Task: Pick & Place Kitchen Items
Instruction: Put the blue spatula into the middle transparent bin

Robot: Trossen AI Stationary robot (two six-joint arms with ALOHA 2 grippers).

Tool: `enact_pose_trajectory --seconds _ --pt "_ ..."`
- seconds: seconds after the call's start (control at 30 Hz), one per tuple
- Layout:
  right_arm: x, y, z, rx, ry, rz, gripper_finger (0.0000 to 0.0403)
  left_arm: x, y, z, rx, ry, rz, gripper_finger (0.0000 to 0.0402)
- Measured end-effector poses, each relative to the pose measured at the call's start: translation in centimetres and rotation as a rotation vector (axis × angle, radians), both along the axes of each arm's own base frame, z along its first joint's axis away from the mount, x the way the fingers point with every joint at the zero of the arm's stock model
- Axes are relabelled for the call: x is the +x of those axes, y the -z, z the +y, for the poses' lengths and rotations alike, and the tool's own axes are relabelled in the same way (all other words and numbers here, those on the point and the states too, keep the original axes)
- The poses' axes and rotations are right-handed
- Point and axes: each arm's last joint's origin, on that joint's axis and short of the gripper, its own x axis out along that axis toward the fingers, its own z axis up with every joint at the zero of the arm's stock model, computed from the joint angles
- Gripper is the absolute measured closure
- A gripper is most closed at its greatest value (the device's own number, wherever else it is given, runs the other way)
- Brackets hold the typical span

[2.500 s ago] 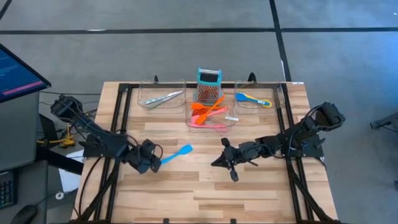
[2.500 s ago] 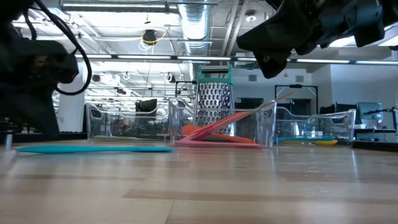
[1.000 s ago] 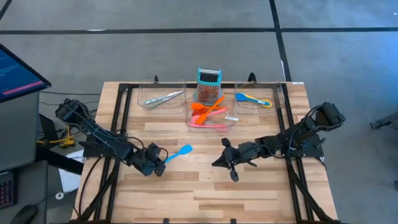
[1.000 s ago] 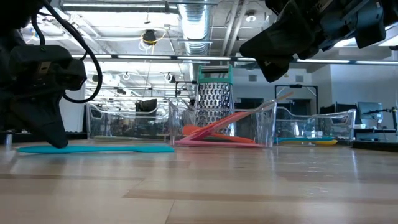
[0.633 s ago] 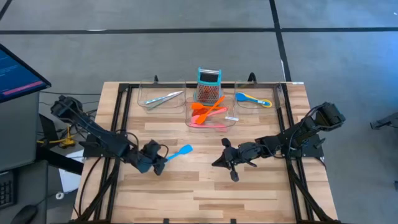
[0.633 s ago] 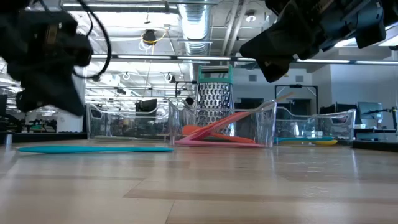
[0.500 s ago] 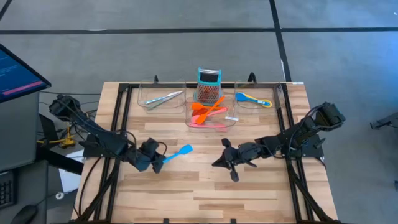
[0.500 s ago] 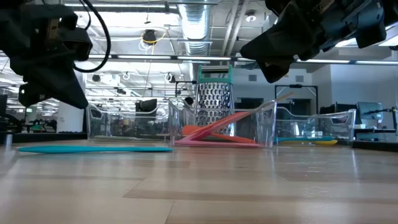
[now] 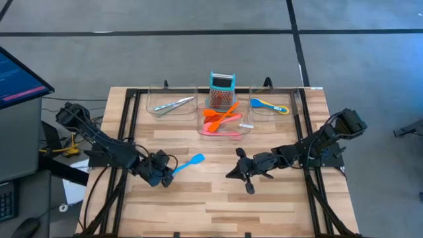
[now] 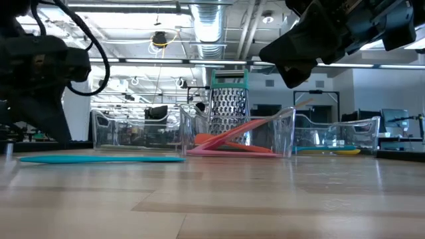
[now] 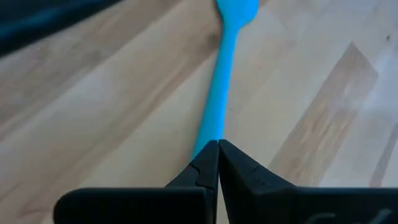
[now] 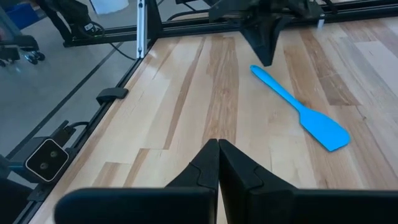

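A blue spatula (image 9: 190, 162) lies flat on the wooden table left of the middle; it also shows in the low view (image 10: 99, 159), the left wrist view (image 11: 224, 81) and the right wrist view (image 12: 298, 106). My left gripper (image 9: 169, 173) is shut, its fingertips (image 11: 217, 144) pointing down at the spatula's handle end. My right gripper (image 9: 229, 173) is shut and empty, held above the table right of the middle. Silvery tongs (image 9: 170, 104), orange and pink utensils (image 9: 221, 119) and a blue and yellow spoon (image 9: 269, 104) lie in the clear trays. My left gripper stands with its shut fingertips over the spatula's handle end (image 11: 208, 140), coming from above at a slant. I cannot tell whether they touch it. The spatula lies flat on the table.
Three clear trays (image 9: 198, 129) stand in a row at the far side, with a teal-topped metal grater (image 9: 221, 91) behind the middle one. Black frame rails (image 9: 129, 112) run along the table's left and right sides. A monitor (image 9: 16, 76) stands off the table's left.
My left gripper has risen from the spatula's handle end and then come back down toward it, staying left of the spatula. The spatula has kept its place on the table.
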Motion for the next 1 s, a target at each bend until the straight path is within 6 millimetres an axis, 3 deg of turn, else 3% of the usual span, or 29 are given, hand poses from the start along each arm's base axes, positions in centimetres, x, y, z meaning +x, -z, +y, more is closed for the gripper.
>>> enact_pose_trajectory --seconds 0.27,0.5,0.8,1.0 --pt "0.1 0.0 -0.2 -0.035 0.033 -0.011 0.0403 2.5 -3.1 -1.4 0.118 0.225 -0.058 0.0400" --pt "0.4 -0.3 -0.9 -0.050 0.143 -0.052 0.0403 2.8 -5.6 -1.6 0.354 0.532 -0.113 0.0400" --pt "0.6 -0.7 -1.5 -0.083 0.291 -0.098 0.0403 3.7 -7.3 0.0 0.353 0.413 -0.236 0.0400" --pt "0.5 -0.7 -1.3 -0.096 0.327 -0.106 0.0403 2.8 -8.4 -2.3 0.573 0.493 -0.295 0.0400"
